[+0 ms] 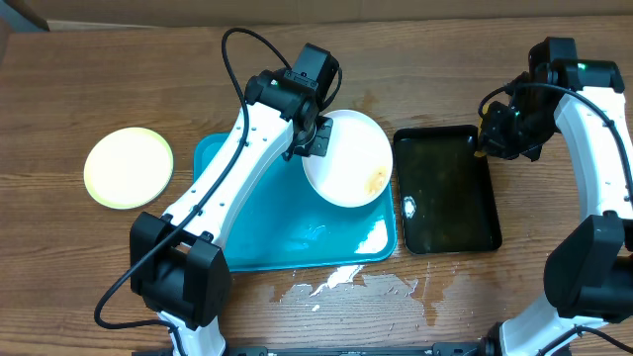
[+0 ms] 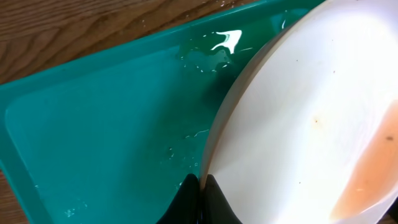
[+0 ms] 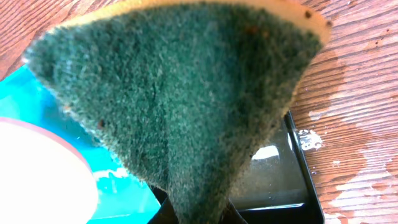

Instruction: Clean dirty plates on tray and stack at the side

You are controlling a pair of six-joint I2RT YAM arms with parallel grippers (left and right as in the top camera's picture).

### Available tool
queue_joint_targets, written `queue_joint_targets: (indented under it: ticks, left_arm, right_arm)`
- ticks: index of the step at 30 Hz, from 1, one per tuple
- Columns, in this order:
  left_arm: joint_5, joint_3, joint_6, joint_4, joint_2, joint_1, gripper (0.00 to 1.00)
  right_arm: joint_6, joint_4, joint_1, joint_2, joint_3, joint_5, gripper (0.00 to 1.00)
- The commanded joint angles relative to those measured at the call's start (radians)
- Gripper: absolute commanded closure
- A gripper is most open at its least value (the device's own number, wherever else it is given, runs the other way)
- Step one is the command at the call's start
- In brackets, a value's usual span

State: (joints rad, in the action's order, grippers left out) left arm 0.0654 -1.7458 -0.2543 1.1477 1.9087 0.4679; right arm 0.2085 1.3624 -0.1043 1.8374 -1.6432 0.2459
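table [image 1: 99,79]: left gripper [image 2: 200,186] seemingly pinching plate [image 2: 298,124]

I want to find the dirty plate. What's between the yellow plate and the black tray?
The turquoise tray, with the left pincer holding a white plate over it; the overhead view shows this.

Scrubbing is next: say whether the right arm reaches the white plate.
Probably yes: the left hand holds the white plate tilted, face unblocked; only the low black tray lies before the sponge.
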Motion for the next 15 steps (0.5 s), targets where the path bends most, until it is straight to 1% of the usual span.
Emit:
queue_joint_targets:
  ticks: [1, 3, 8, 12, 13, 15]
  left_arm:
    - [-0.072, -0.037, -0.055, -0.025, -0.032, 0.004, 0.96]
    - [-0.095, -0.037, -0.07, -0.054, -0.032, 0.008, 0.96]
    - [-0.092, -0.037, -0.087, -0.132, -0.032, 0.047, 0.96]
    - [-0.056, -0.037, -0.087, -0.201, -0.031, 0.099, 0.96]
    - [-0.031, -0.037, -0.087, -0.234, -0.031, 0.123, 0.96]
    - [-0.005, -0.037, -0.086, -0.275, -0.031, 0.15, 0.96]
  right_arm:
    - [-0.008, -0.002, -0.003, -0.01, -0.011, -0.009, 0.93]
    - [-0.008, -0.002, -0.003, -0.01, -0.011, -0.009, 0.93]
    - [-0.034, -0.001, -0.003, -0.01, -0.011, -0.009, 0.93]
    - [-0.034, 0.002, -0.004, -0.01, -0.011, -0.047, 0.93]
    - [-0.033, 0.001, -0.006, -0.01, -0.011, -0.084, 0.93]
    - [-0.021, -0.002, -0.017, -0.01, -0.011, -0.095, 0.91]
